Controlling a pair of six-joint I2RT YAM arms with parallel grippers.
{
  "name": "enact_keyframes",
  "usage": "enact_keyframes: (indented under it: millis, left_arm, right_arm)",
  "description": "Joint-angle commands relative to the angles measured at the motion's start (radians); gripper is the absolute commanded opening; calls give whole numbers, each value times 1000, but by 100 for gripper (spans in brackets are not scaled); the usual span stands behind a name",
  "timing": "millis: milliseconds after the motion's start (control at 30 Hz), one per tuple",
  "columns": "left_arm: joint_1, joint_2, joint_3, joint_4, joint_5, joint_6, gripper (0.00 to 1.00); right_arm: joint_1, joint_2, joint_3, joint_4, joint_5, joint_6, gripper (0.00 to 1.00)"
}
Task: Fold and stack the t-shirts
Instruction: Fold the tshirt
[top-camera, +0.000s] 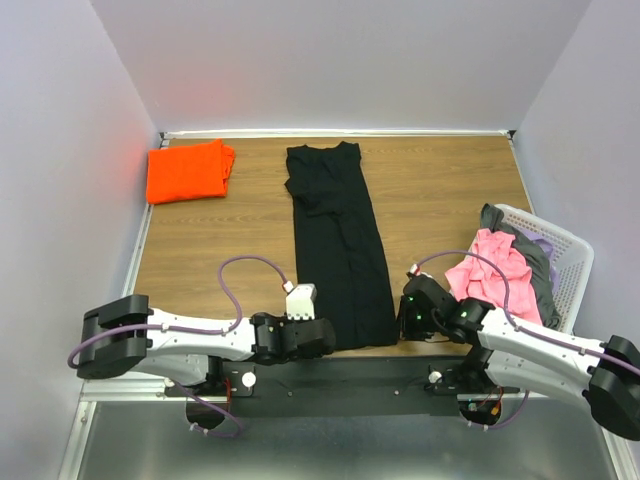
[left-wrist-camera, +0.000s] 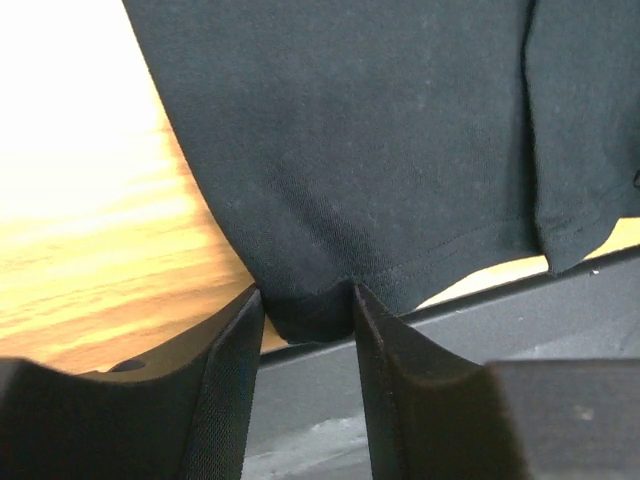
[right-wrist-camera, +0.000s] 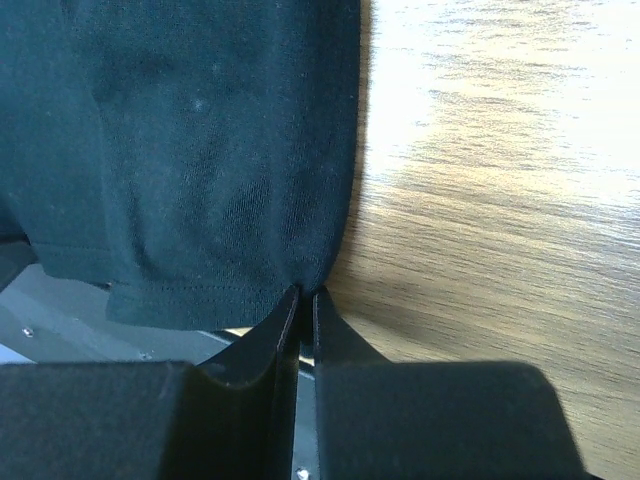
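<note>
A black t-shirt (top-camera: 335, 230), folded lengthwise into a long strip, lies down the middle of the wooden table (top-camera: 440, 190). My left gripper (top-camera: 330, 338) is at its near left corner. In the left wrist view the jaws (left-wrist-camera: 307, 292) stand a little apart, with the bunched hem of the shirt (left-wrist-camera: 380, 150) between them, not yet pinched. My right gripper (top-camera: 403, 318) is at the near right corner. In the right wrist view it (right-wrist-camera: 306, 292) is shut tight on the shirt's (right-wrist-camera: 200, 150) edge. A folded orange t-shirt (top-camera: 188, 170) lies at the far left.
A white laundry basket (top-camera: 570, 250) at the right edge holds a pink shirt (top-camera: 490, 265) and grey clothes (top-camera: 540, 270). The table's near edge and the dark base rail (top-camera: 340, 375) lie just under both grippers. Walls close in the far, left and right sides.
</note>
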Motion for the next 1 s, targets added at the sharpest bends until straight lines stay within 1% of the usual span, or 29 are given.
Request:
enact_keyframes:
  millis: [0, 133, 167, 233, 267, 333, 367, 400, 433, 567, 733, 867, 967]
  left_arm:
    - [-28, 41, 11, -63, 35, -46, 43]
    - [-40, 44, 8, -63, 41, -56, 42]
    - [-40, 46, 9, -63, 41, -55, 38]
    - [-43, 47, 9, -61, 44, -55, 37]
    - [-43, 50, 11, -63, 44, -53, 30]
    - [-45, 53, 8, -55, 42, -53, 18]
    - [-45, 56, 6, -52, 42, -55, 5]
    - [-46, 58, 6, -50, 35, -56, 0]
    - [-46, 56, 6, -52, 30, -64, 0]
    - [-46, 32, 22, -49, -28, -76, 0]
    - [-45, -28, 31, -6, -149, -96, 0]
    - [-42, -60, 46, 2, -224, -98, 0]
    - [-40, -108, 49, 16, -307, -104, 0]
  right_arm:
    - [6, -8, -21, -30, 22, -9, 14]
    - [6, -11, -21, -30, 23, -6, 12]
    - [6, -14, -23, -30, 25, -4, 10]
    - [6, -18, -21, -33, 26, -1, 8]
    - [6, -22, -21, -31, 26, 4, 5]
    - [6, -31, -17, -31, 26, 7, 3]
    - [6, -39, -11, -31, 26, 8, 2]
    - [6, -44, -8, -33, 26, 8, 2]
    - [7, -47, -3, -33, 55, 10, 2]
    - [6, -80, 29, -33, 86, 7, 2]
    - [6, -122, 100, -31, 164, -7, 2]
    - [6, -90, 150, -28, 223, -27, 2]
    - [6, -58, 179, -15, 278, -45, 2]
